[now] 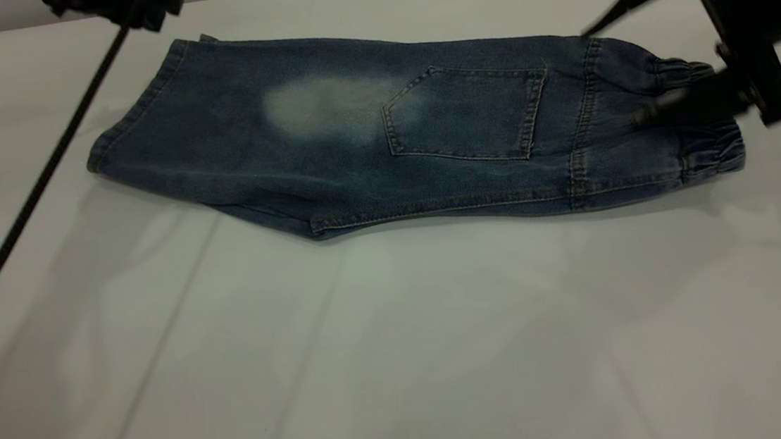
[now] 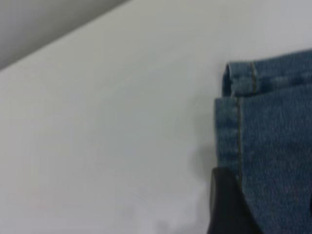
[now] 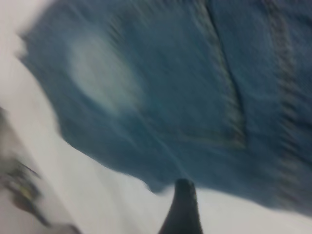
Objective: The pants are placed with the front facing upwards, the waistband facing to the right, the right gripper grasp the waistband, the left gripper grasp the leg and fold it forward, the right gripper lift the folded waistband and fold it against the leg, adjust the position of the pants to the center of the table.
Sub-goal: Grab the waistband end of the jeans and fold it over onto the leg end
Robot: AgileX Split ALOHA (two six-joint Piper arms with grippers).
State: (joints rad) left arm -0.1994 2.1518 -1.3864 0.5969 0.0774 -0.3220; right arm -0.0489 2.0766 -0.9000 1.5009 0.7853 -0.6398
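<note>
The pants [image 1: 355, 138] lie folded lengthwise on the white table [image 1: 401, 346], back pocket [image 1: 466, 114] and a pale faded patch facing up. The leg hems point left and the gathered waistband [image 1: 705, 142] points right. My right gripper [image 1: 611, 76] is open over the waistband end, one finger above the far edge and the other finger over the gathers. In the right wrist view a single finger [image 3: 181, 207] shows against the blurred pants [image 3: 170, 97]. My left gripper [image 1: 124, 6] hovers at the far left by the leg hem [image 2: 236, 92], open, with nothing between its fingers [image 2: 226, 204].
A black braided cable [image 1: 28, 194] runs diagonally from the left gripper down across the table's left side. Bare white table stretches in front of the pants, and a narrower strip lies behind them to the table's far edge.
</note>
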